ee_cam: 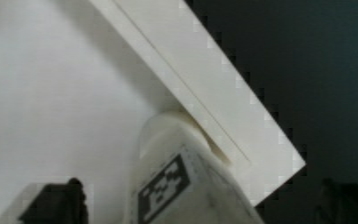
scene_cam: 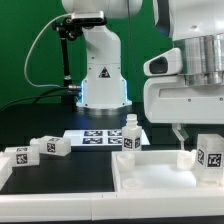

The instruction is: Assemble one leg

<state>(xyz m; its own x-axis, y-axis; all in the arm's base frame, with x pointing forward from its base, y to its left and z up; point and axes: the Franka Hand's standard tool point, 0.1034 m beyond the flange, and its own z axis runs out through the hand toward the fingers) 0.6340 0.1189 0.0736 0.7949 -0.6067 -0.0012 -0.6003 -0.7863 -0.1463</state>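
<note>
The white square top point(scene_cam: 160, 175) lies at the front of the table. One leg point(scene_cam: 211, 156), a white peg with a square tag, stands upright in the top's corner at the exterior view's right. My gripper point(scene_cam: 204, 142) hangs over this leg with its jaws open; one finger point(scene_cam: 181, 134) stands clear of the leg's side. In the wrist view the leg point(ee_cam: 172, 185) sits by the top's raised rim point(ee_cam: 194, 80), between my gripper's point(ee_cam: 197, 208) dark fingers point(ee_cam: 55, 203), with a gap on each side. A second leg point(scene_cam: 128, 136) stands upright at the top's far corner.
Two loose legs point(scene_cam: 50, 146) point(scene_cam: 20, 158) lie on the black table at the exterior view's left. The marker board point(scene_cam: 98, 137) lies flat behind the top. The arm's base point(scene_cam: 103, 80) stands at the back.
</note>
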